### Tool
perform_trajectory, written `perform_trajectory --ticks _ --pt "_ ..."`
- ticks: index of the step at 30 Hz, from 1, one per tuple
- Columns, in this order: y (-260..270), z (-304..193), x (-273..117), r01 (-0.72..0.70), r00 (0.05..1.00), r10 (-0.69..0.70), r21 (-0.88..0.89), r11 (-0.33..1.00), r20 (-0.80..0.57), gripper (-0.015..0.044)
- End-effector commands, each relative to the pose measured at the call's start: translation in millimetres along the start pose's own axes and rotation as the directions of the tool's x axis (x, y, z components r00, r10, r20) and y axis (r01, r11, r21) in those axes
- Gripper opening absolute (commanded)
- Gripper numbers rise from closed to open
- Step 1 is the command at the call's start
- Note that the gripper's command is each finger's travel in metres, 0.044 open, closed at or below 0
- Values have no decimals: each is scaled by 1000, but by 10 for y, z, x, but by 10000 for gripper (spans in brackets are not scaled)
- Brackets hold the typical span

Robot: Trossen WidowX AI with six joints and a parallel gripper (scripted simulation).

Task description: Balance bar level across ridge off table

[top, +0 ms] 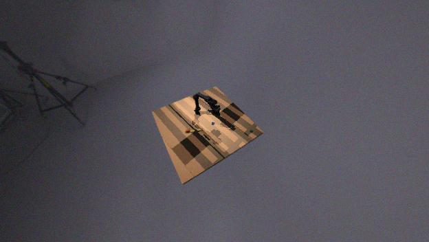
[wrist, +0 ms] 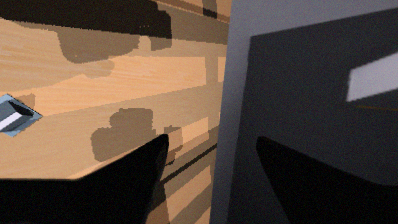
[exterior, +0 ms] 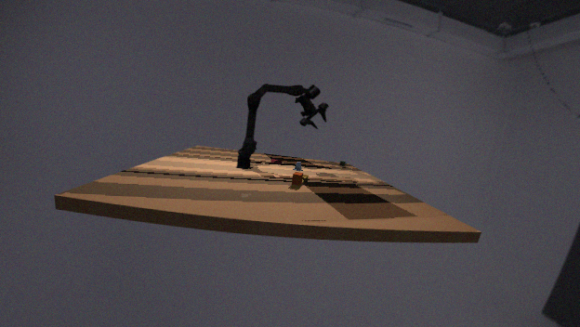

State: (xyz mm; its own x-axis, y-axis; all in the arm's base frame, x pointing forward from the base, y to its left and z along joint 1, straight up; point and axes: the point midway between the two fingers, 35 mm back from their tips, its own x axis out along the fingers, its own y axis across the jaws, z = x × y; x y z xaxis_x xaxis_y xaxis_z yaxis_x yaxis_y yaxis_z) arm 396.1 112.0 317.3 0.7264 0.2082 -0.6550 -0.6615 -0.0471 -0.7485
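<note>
And up it hangs... no, straight to the action: holds the black gripper (top: pixel 216 111) (exterior: pixel 321 124) (wrist: pixel 212 140) high over the wooden table (top: pixel 172 168) (exterior: pixel 186 209) (wrist: pixel 165 70), at the end of the bent arm (top: pixel 206 97) (exterior: pixel 251 116), with fingers apart and nothing between. Over to the top view: shows the yellow bar (top: pixel 196 130) (exterior: pixel 305 179) in full length, down at the table, right beside an orange block (top: pixel 187 130) (exterior: pixel 297 178), and well apart from a small blue piece (top: pixel 212 123) (exterior: pixel 298 165) (wrist: pixel 17 117), possibly the ridge. Now outside: hides most of that bar behind the block, but gives the clear height of the gripper and adds a red piece (exterior: pixel 275 161) farther back. Places a green piece (top: pixel 251 130) (exterior: pixel 343 163) near the table's edge, too. And from the wrist: catches only the blue piece at the left border, with neither bar nor block in sight.
</note>
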Motion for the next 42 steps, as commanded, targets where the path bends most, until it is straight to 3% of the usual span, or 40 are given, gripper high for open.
perform_trajectory --ticks 1,22,42 --pt "100 -314 106 -59 996 60 12 998 -63 315" --pt "658 -1593 177 -304 913 335 159 939 -233 315" --pt "1394 -2567 -110 -490 776 585 358 795 -235 315"
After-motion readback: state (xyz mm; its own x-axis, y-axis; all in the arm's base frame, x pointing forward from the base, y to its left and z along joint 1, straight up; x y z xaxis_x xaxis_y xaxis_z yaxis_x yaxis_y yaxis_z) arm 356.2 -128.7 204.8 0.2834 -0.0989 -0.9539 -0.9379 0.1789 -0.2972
